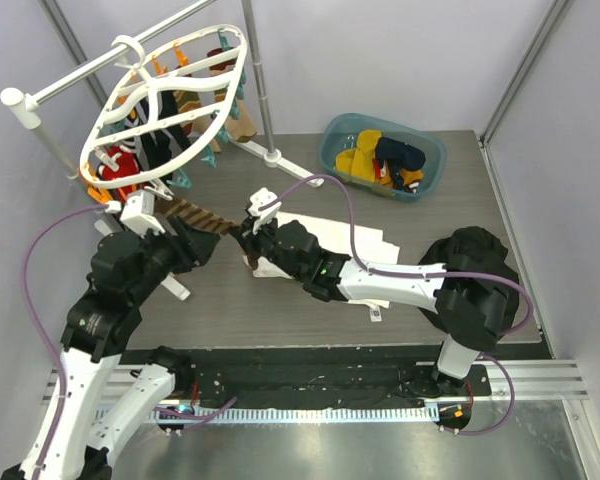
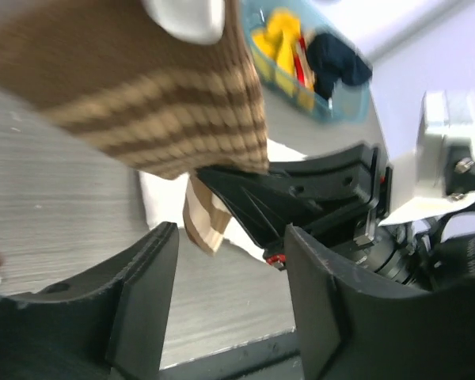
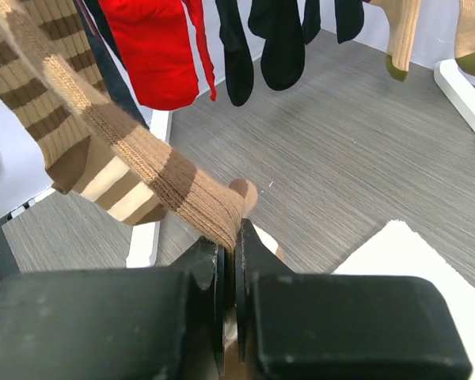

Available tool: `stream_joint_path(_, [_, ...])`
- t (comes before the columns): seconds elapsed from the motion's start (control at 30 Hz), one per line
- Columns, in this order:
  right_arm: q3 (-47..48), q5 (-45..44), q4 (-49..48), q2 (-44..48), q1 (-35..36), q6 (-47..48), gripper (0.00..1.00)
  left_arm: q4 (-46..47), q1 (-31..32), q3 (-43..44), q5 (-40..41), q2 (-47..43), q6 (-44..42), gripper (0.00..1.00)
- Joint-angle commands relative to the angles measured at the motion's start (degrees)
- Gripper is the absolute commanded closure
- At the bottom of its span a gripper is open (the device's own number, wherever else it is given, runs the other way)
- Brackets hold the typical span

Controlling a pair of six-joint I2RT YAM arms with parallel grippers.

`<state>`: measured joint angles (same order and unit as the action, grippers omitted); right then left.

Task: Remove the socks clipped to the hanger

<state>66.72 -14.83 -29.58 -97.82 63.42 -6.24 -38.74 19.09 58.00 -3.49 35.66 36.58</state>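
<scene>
Item: brown-and-cream striped sock [image 1: 202, 215], one of the socks [image 1: 130, 165] of the task, left of centre in the top view and drawn out in a taut line from below the hanger [image 1: 107, 108] toward the middle of the table. The tension reads as a pull meant to free it from its clip. The clip itself cannot be made out. Holder: right gripper [image 3: 231, 253], fingers pressed together on the sock's free end, fabric bunched between the pads at lower centre of its wrist view. Attendant: left gripper [image 2: 229, 293], fingers [image 2: 142, 293] spread well apart at the bottom of its wrist view with nothing between them. The striped sock [image 2: 142, 103] hangs above them at upper left of that view, and contact with it cannot be told. It is probably stationed near the clip end to assist release. Remaining stock: a red sock [image 3: 154, 47] and black socks [image 3: 261, 39] hang along the top of the right wrist view. Destination, judged: teal bin [image 1: 440, 158], upper right of the top view, holding yellow and dark socks. Adjacent: white cloth [image 1: 315, 228], centre, under the right arm.
</scene>
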Motion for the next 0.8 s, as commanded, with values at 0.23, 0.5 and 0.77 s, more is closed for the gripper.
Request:
stream_joint_path(0.23, [0.25,1.38,-2.59,6.06,1.01,-2.72,0.99,-9.58,-0.20,12.65,18.50,-1.04,-4.23,0.36])
stream_joint_path(0.5, [0.25,2.70,-2.41,6.15,1.71,-3.69,0.99,-10.39,-0.20,21.63,22.56,2.92,-7.75,0.39])
stream_joint_path(0.77, [0.25,3.14,-2.41,5.89,1.97,-3.52,0.99,-11.97,-0.20,25.59,26.78,5.56,-7.93,0.39])
